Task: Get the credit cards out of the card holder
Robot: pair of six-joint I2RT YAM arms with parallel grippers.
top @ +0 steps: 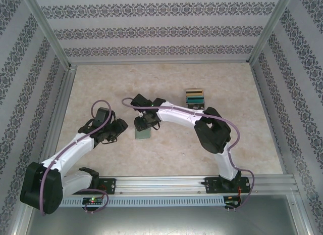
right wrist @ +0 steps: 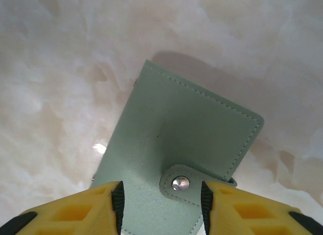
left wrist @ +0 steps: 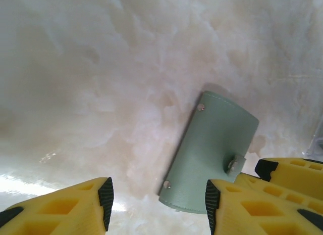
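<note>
left gripper (left wrist: 157, 197): parted, empty | right gripper (right wrist: 161, 204): parted over card holder (right wrist: 186, 129) | holder: snapped shut, flat on table (top: 242, 144) | credit cards (top: 194, 99): inside holder

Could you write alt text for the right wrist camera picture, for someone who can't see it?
A closed grey-green card holder, its strap tab snapped shut, lies on a pale marbled table. The right gripper hangs open over it, yellow fingers either side of the tab.

Surface (top: 106, 83) – pale beige marble look, w/ soft glare. Walls (top: 161, 30) on three sides – white w/ dark ornamental bands. Aluminium posts (top: 48, 33) at back corners, metal rail (top: 166, 183) along near edge.
</note>
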